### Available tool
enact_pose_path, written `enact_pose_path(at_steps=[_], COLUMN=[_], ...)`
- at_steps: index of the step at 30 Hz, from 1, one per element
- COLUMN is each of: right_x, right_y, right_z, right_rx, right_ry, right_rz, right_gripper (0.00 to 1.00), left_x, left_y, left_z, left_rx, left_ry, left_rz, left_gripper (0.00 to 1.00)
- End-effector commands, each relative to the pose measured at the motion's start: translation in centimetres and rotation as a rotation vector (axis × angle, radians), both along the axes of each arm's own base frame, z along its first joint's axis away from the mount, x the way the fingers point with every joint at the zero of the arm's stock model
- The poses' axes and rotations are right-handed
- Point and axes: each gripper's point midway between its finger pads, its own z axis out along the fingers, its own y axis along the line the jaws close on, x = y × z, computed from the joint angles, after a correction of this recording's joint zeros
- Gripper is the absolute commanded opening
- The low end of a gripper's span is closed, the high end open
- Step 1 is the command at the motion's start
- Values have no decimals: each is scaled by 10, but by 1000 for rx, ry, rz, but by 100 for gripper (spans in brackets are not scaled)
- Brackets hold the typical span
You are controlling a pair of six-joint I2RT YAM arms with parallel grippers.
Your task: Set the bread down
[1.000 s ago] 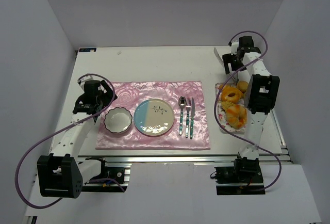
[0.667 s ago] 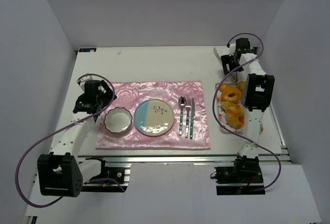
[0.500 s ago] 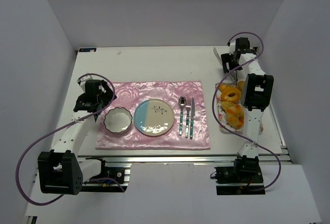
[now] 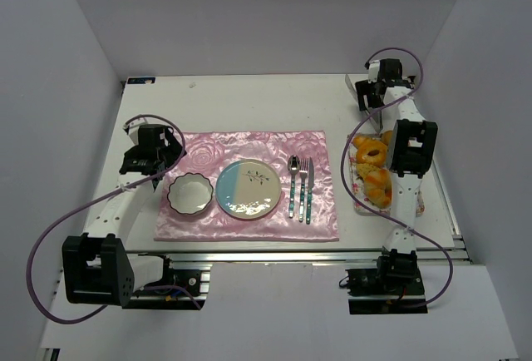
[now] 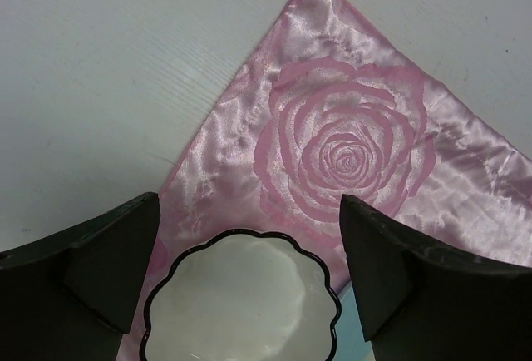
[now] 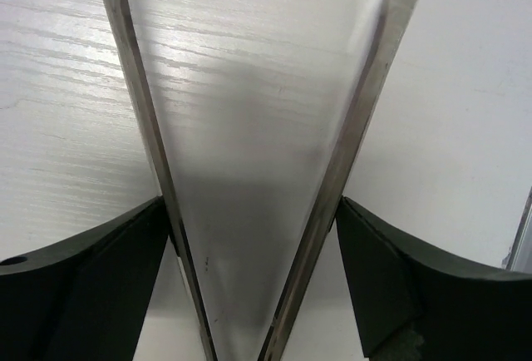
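Observation:
The bread point(image 4: 371, 152), a golden-orange ring with a centre hole, lies among other pastries on a tray point(image 4: 416, 208) at the right. My right gripper point(image 4: 366, 95) is behind the tray at the table's back right. In the right wrist view it is open point(image 6: 253, 269), and its fingers straddle a pair of metal tongs point(image 6: 349, 136) lying spread in a V on the table. Both fingers sit against the tongs' outer sides. My left gripper point(image 4: 156, 164) is open and empty well above the table, behind and left of a white scalloped bowl point(image 5: 241, 303) on the pink placemat point(image 5: 349, 153).
A blue-and-cream plate point(image 4: 248, 189) sits mid-placemat, with a spoon point(image 4: 293, 185) and fork point(image 4: 307, 188) to its right. The bowl point(image 4: 189, 193) is left of the plate. Croissant-like pieces point(image 4: 379, 185) and buns share the tray. White walls enclose the table.
My right arm has reached further back and a little left, bringing its open gripper over the tongs. My left arm has shifted slightly backward.

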Motion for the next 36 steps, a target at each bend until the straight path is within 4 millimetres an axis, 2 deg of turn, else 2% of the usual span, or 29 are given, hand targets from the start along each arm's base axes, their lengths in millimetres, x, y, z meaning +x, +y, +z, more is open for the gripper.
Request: enact_pose_path(at_steps=[1, 2, 4, 6, 7, 8, 10, 11, 13, 14, 16, 17, 19, 20, 22, 23, 24, 28, 29, 30, 31, 32, 33, 34, 35, 36], right_x=[-4, -5, -3, -2, -2, 4, 5, 9, 18, 19, 21, 18, 10, 2, -11, -25, -35, -86, -111, -124, -143, -157, -175, -196, -210, -230], right_y=[5, 7, 7, 6, 4, 5, 6, 6, 7, 9, 13, 14, 15, 16, 18, 19, 20, 22, 25, 26, 30, 36, 41, 45, 48, 49], right_z=[-28, -28, -25, -16, -11, 7, 19, 43, 74, 104, 136, 167, 187, 215, 227, 238, 241, 237, 233, 230, 250, 245, 224, 240, 234, 209], right_rx=[5, 8, 9, 14, 18, 27, 37, 42, 69, 81, 115, 123, 139, 141, 155, 160, 166, 216, 244, 270, 299, 340, 361, 386, 422, 433], right_ry=[50, 51, 37, 20, 7, -41, -78, -129, -212, -265, -332, -385, -416, -460, -463, -464, -451, -383, -360, -350, -384, -364, -305, -334, -311, -256], right_rz=[67, 77, 73, 49, 38, 22, 16, 9, -20, -20, -28, -29, -38, -35, -37, -40, -44, -121, -146, -174, -178, -186, -194, -187, -221, -251], right_gripper=[80, 77, 61, 54, 52, 52, 50, 48, 42, 41, 38, 38, 39, 38, 38, 38, 37, 36, 36, 37, 37, 37, 37, 36, 37, 38], left_x=[7, 7, 7, 6, 6, 5, 5, 4, 4, 4, 3, 2, -2, -5, -7, -8, -8, -10, -11, -10, -10, -10, -11, -11, -12, -13], left_y=[3, 3, 3, 3, 3, 2, 1, 0, -3, -4, -6, -6, -5, -5, -9, -11, -12, -22, -26, -28, -31, -37, -39, -40, -42, -45], left_z=[15, 15, 16, 19, 19, 20, 24, 26, 30, 31, 35, 40, 43, 49, 51, 58, 61, 62, 60, 60, 59, 57, 56, 54, 52, 52], left_rx=[12, 12, 9, 8, 8, 5, 0, -4, -19, -24, -29, -31, -32, -39, -53, -60, -67, -101, -112, -120, -130, -148, -154, -160, -163, -174], left_ry=[-28, -27, -29, -34, -33, -35, -50, -56, -75, -79, -86, -100, -106, -129, -149, -179, -199, -225, -221, -220, -220, -216, -210, -207, -203, -207], left_rz=[24, 24, 24, 26, 29, 27, 23, 18, 3, -3, -9, -8, -2, -2, -19, -29, -39, -83, -100, -110, -122, -152, -160, -168, -175, -190], left_gripper=[98, 98, 98, 98, 98, 98, 98, 98, 98, 98, 98, 98, 98, 98, 98, 98, 98, 98, 98, 98, 98, 98, 98, 98, 98, 98])
